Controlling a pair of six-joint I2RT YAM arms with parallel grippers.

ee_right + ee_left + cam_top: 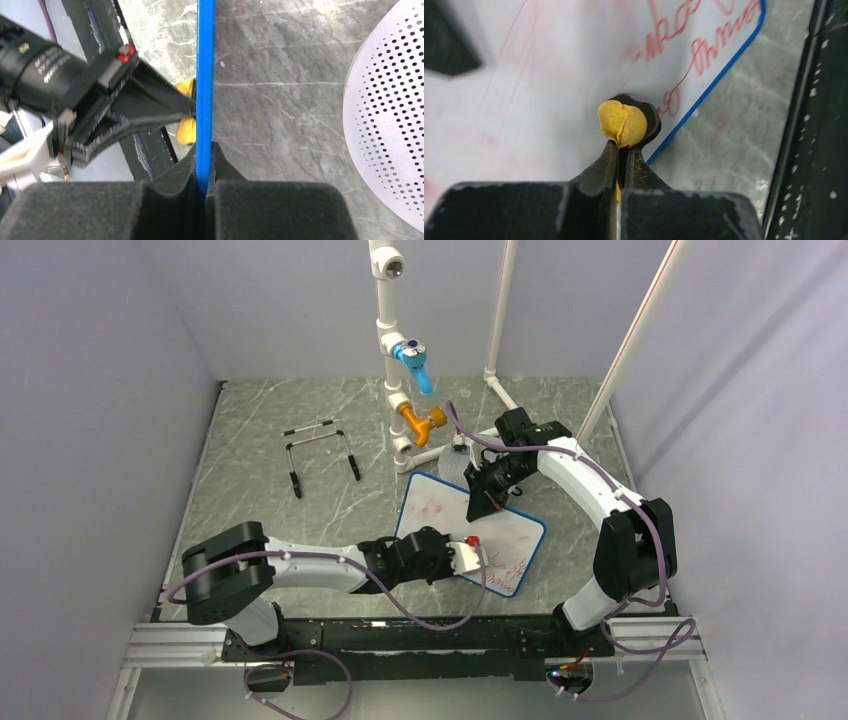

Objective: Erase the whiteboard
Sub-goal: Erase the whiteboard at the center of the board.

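Table (260,420): whiteboard (430,505) (edge) inside right gripper (204,150).

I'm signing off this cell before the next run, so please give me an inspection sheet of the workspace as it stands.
Surface: grey veined tabletop.
Job's things: whiteboard, mostly faint pink smears; red writing at its near right corner; yellow cloth pressed on it.
Clutter: black wire stand; perforated disc; pipe rig with a blue and an orange valve.
Grippers: left gripper shut on the yellow cloth; right gripper shut on the whiteboard's blue frame.
Cables: purple cables along both arms; one loop crosses the board's near edge.
Surroundings: plain lilac walls; aluminium rail in front.
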